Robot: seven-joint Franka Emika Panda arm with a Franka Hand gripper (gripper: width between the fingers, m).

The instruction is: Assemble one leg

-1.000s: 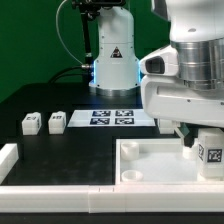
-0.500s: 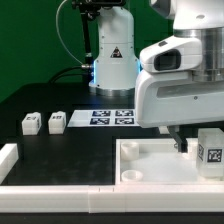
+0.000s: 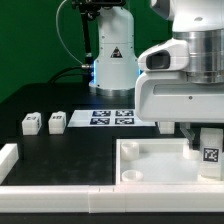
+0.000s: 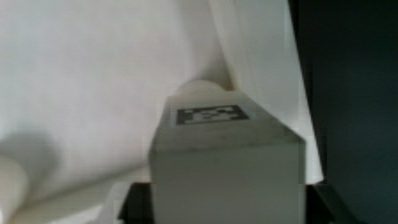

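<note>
Now the gripper, clamped on the leg, has shifted back over the tray at the exterior view's right, screwing it into a corner socket.

Black table, green wall behind

Smooth white plastic leg, matt black table

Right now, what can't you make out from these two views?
- Gripper fingers: exterior view, partly hidden behind the arm's white housing; wrist view, partly covered by the leg.
- Leg base: in view above the tray wall, but full seating is unclear.
- Tag codes on the two spare legs: too small.
</note>
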